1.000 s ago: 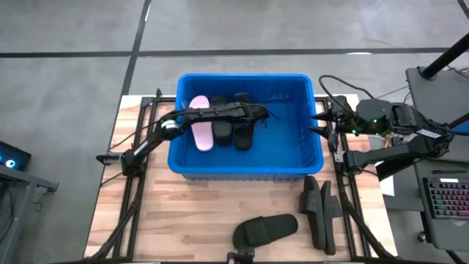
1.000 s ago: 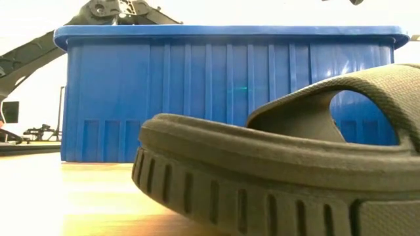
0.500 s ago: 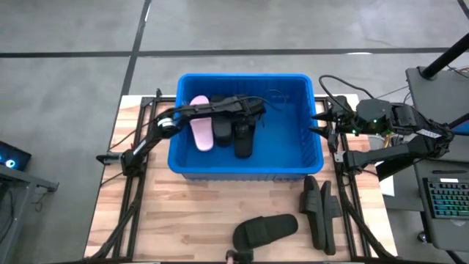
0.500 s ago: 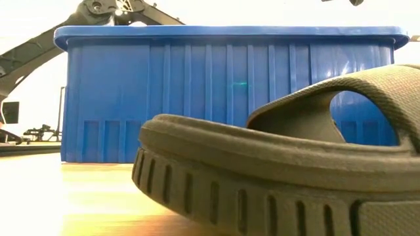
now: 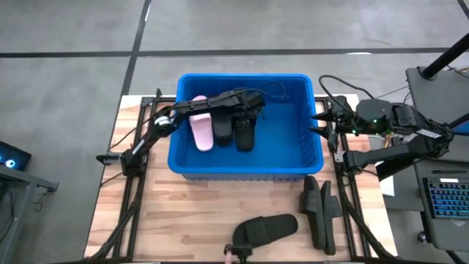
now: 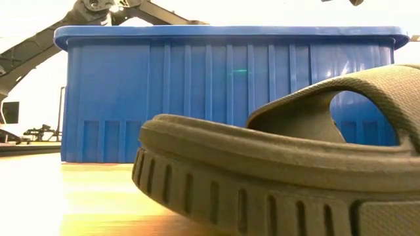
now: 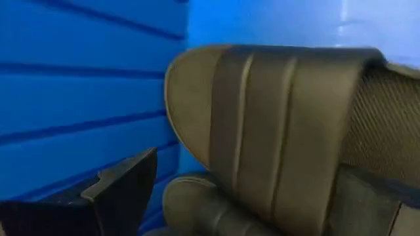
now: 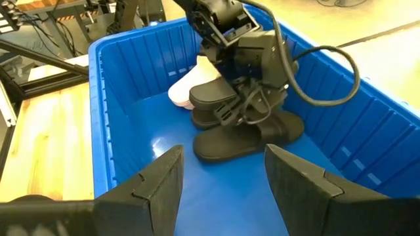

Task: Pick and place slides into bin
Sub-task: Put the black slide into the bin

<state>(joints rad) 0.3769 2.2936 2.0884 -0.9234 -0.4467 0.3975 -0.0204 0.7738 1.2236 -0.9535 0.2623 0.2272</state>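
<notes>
- Left gripper (image 5: 253,110) is inside the bin (image 5: 308,158); its fingers have just spread apart, letting go of a black slide (image 5: 244,134).
- That slide now lies on the bin floor beside another black one (image 5: 222,130) and a pink slide (image 5: 200,125).
- Right gripper (image 5: 316,123) waits over the bin's right rim, fingers apart, empty.
- Three black slides (image 5: 265,230) remain on the surface (image 5: 183,213); judged next: fetch one.

Bin (image 5: 300,158) glossy ribbed blue plastic; black slides (image 5: 264,229) matt foam; table (image 5: 190,220) pale wood planks.
</notes>
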